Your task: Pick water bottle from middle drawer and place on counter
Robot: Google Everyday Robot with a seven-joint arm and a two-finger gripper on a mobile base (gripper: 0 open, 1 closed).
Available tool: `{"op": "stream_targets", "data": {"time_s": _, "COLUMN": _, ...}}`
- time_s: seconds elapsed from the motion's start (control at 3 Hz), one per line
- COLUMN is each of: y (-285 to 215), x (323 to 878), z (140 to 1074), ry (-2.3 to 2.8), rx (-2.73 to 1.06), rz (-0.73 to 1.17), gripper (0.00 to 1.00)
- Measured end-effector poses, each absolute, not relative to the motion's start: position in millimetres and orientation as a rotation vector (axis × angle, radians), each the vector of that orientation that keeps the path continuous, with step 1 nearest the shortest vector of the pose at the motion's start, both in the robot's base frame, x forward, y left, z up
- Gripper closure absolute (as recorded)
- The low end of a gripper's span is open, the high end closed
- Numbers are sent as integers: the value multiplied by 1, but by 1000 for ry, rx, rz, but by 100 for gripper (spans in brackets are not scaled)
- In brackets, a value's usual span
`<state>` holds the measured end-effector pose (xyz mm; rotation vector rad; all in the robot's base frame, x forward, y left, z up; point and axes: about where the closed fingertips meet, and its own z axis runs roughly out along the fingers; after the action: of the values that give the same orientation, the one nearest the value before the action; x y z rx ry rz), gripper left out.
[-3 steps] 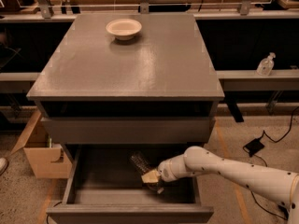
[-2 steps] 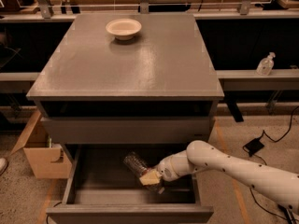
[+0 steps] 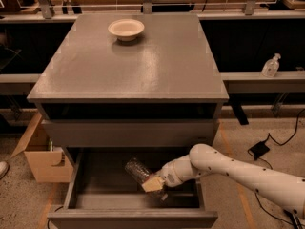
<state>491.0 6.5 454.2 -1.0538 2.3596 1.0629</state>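
The pincer [image 3: 153, 185] sits low inside the open drawer, right of centre. Its pale yellowish fingers are clamped on one end of the clear ribbed plastic water bottle [image 3: 136, 170]. Which end of the bottle they grip is hard to make out, as they cover it. The water bottle slants up and to the left from the pincer, over the drawer floor. The white jointed robot arm [image 3: 238, 168] reaches in from the lower right, crossing the drawer's right wall.

The wide shallow grey wooden middle drawer [image 3: 133, 218] is pulled out toward the camera, with its plain front at the bottom edge of the view. Just above it is the plain grey closed drawer front [image 3: 128, 133] of the next tier. Over that is the desk [image 3: 128, 70], the cabinet's broad smooth grey top slab. A shallow cream round bowl [image 3: 126, 28] stands near the desk's far edge.

An open brown cardboard box [image 3: 45, 163] stands on the floor to the left of the cabinet. A small clear pump bottle [image 3: 270, 66] rests on the low ledge [image 3: 248, 76] to the right.
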Motion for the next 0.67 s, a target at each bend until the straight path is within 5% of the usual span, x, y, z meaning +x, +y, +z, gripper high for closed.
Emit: {"op": "stream_targets", "data": {"time_s": 0.67, "y": 3, "x": 470, "z": 492, "ry": 2335, "rx": -1151, "rz": 1013, "gripper": 100}}
